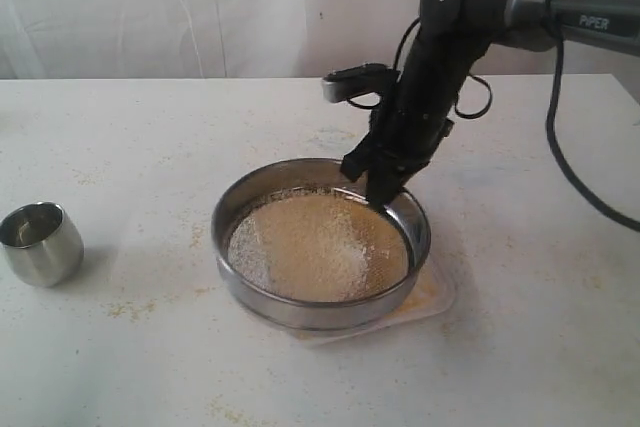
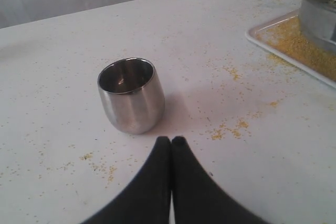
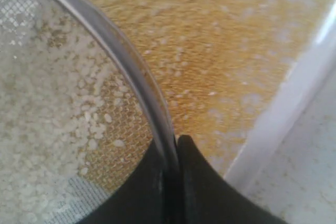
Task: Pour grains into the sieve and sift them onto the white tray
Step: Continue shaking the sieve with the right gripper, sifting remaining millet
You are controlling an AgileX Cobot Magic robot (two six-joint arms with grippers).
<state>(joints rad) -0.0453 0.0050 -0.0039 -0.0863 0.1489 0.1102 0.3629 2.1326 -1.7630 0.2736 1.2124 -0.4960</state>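
Note:
The round steel sieve [image 1: 320, 247] sits over the white tray [image 1: 437, 299] in the middle of the table, with yellow-tan grains [image 1: 315, 245] spread on its mesh. My right gripper [image 1: 380, 197] is shut on the sieve's far right rim [image 3: 137, 77], one finger inside and one outside. Whitish bits lie on the mesh [image 3: 47, 93] and fine yellow grains [image 3: 210, 51] cover the tray [image 3: 283, 108] beneath. My left gripper [image 2: 171, 140] is shut and empty, just short of the small steel cup [image 2: 130, 94]; the exterior view does not show it.
The empty steel cup [image 1: 38, 241] stands upright at the left of the table. Spilled grains [image 2: 231, 128] dot the tabletop between cup and tray. A corner of the tray [image 2: 294, 45] with grains and the sieve wall [image 2: 319, 3] show in the left wrist view.

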